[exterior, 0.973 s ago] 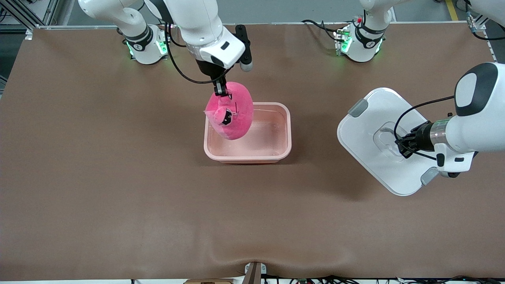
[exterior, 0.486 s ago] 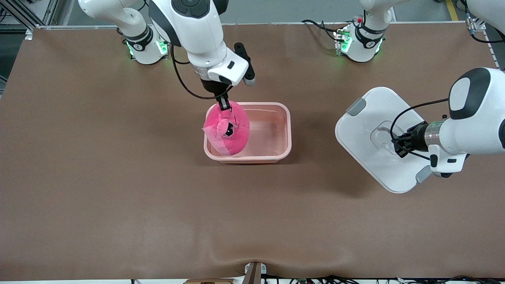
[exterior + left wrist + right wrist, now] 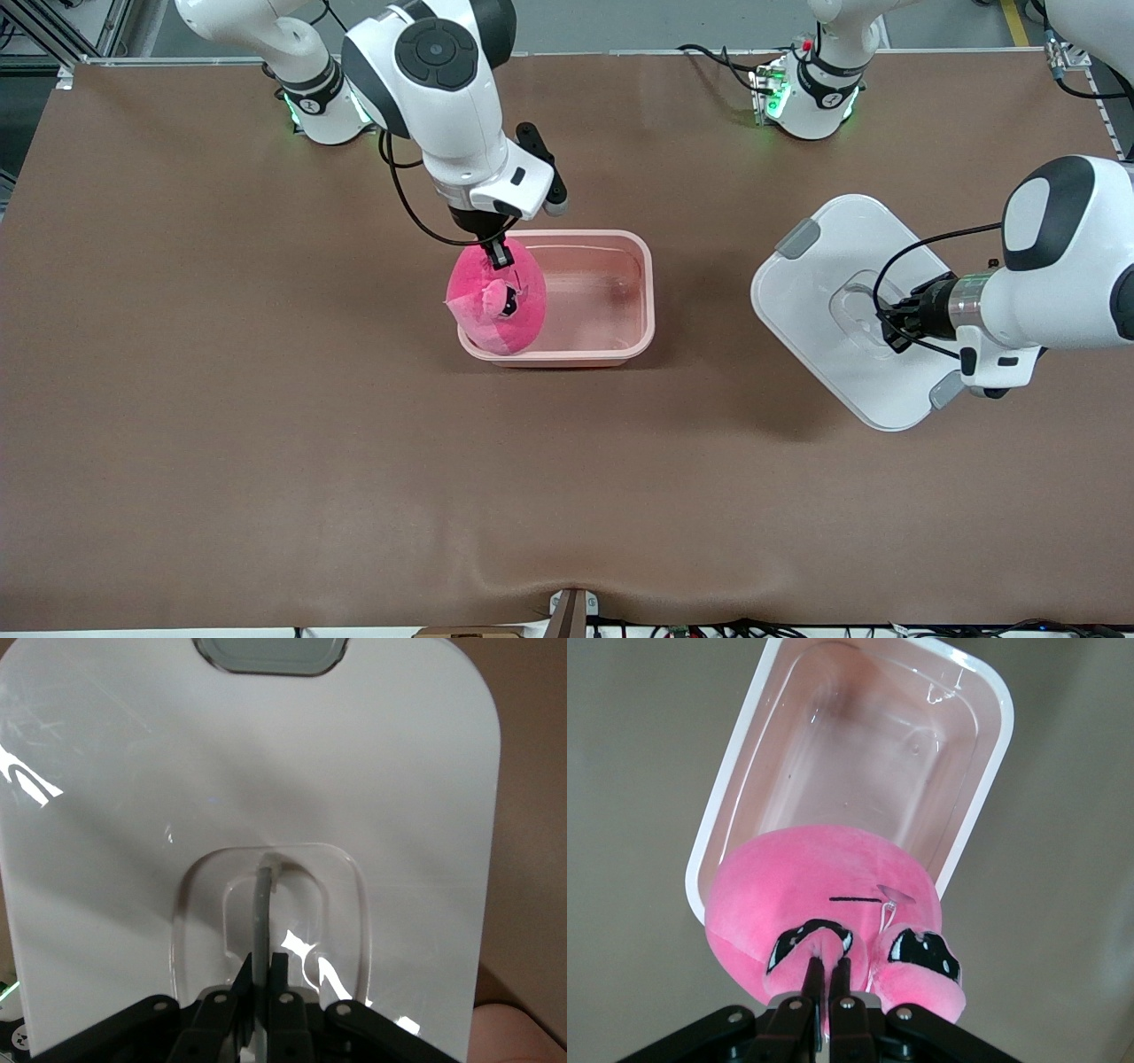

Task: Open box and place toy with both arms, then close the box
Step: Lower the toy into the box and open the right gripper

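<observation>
The round bright pink plush toy is pinched at its top by the right gripper, whose fingers are closed on it, and is held at the end of the open pale pink plastic tub toward the right arm's side, overlapping that rim. The white lid with grey side clips is held by its clear recessed handle, on which the left gripper is clamped, toward the left arm's end of the brown table.

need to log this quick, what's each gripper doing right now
Left gripper: shut on the lid, at its handle.
Right gripper: shut on the toy, over the box.
</observation>
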### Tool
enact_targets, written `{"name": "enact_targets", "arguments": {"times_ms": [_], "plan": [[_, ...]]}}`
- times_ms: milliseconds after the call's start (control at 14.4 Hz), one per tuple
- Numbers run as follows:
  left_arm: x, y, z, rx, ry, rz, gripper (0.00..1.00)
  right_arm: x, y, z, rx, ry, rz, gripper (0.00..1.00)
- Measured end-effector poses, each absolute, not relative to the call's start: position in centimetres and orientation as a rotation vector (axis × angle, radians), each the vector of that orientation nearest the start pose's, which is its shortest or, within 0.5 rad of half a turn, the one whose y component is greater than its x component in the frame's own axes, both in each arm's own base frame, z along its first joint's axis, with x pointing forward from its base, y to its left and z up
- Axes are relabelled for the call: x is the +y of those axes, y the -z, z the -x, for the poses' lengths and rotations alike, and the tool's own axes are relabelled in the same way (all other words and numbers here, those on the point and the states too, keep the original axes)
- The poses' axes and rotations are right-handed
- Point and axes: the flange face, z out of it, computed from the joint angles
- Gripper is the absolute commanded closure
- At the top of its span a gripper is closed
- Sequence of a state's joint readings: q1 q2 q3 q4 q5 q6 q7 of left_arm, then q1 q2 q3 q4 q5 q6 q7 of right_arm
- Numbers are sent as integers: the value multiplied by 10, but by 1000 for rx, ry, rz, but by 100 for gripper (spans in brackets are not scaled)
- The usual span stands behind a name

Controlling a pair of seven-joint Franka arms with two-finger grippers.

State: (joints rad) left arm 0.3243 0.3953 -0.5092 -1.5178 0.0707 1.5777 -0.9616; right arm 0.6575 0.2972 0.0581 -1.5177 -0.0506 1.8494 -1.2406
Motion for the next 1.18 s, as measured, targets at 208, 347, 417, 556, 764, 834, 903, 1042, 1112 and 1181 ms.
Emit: {"name": "enact_targets", "arguments": {"times_ms": [208,347,417,556,764,834,903,1042,1112,1181], "plan": [[-70,-435,-627,-1143,-477,2828,100,423,-490,-503,2568,-42,-1691,97],[-70,-434,-626,-1141,-480,2826,100,424,-488,-503,2566,-47,-1686,0],[-71,-433,-626,-1140,-483,2825,100,424,-488,-503,2565,-50,-1684,0],[-72,-432,-625,-1135,-488,2823,100,424,-489,-504,2563,-55,-1680,0],[-74,-430,-623,-1127,-498,2819,100,421,-491,-507,2554,-65,-1687,0],[-75,-430,-623,-1126,-499,2819,100,417,-493,-511,2546,-69,-1697,0],[-79,-430,-622,-1129,-500,2817,100,409,-495,-517,2532,-73,-1715,0],[-98,-435,-618,-1148,-499,2806,100,387,-500,-533,2493,-85,-1768,0],[-115,-439,-614,-1163,-496,2800,100,374,-504,-541,2472,-83,-1805,0],[-133,-444,-609,-1186,-490,2790,100,359,-506,-549,2449,-67,-1853,0]]}}
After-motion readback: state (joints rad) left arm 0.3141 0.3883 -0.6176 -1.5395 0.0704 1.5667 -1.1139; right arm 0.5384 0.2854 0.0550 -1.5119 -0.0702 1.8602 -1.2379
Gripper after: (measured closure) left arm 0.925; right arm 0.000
